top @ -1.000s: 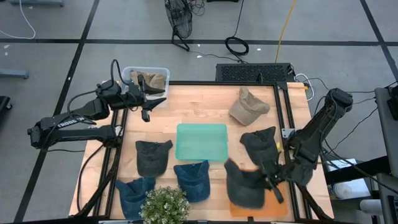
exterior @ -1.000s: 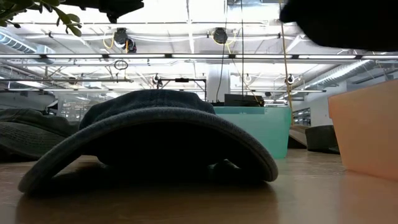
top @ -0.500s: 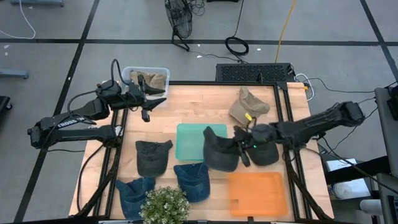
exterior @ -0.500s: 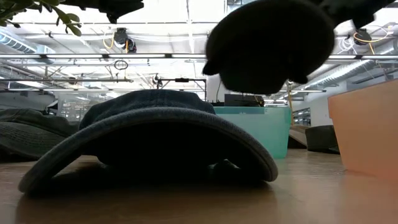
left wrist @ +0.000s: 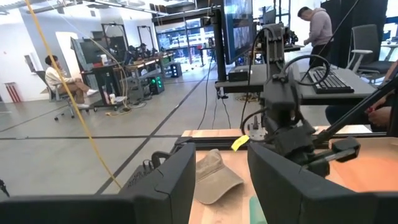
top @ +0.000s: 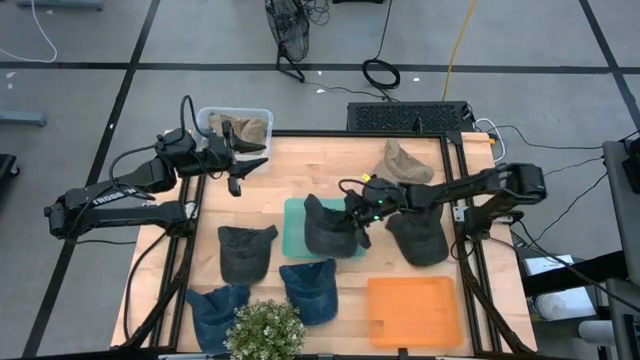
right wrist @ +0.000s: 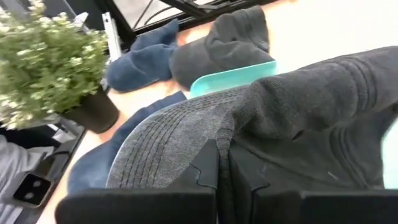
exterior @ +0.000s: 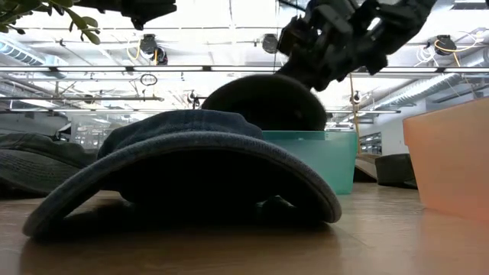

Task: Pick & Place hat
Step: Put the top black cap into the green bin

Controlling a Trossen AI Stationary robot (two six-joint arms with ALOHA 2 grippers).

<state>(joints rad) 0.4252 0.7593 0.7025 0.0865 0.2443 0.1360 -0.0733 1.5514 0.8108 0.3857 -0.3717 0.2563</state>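
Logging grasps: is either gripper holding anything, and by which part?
Right gripper pinches the dark grey cap by its brim, over the teal tray. Left gripper holds nothing.

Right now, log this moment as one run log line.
right gripper: shut on dark grey hat | hat: over teal tray | left gripper: open, idle at table's far left corner

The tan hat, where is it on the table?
In the high view, the tan hat lies at the table's far right corner, just beyond the right arm, whose right gripper holds a dark gray hat over the teal tray.
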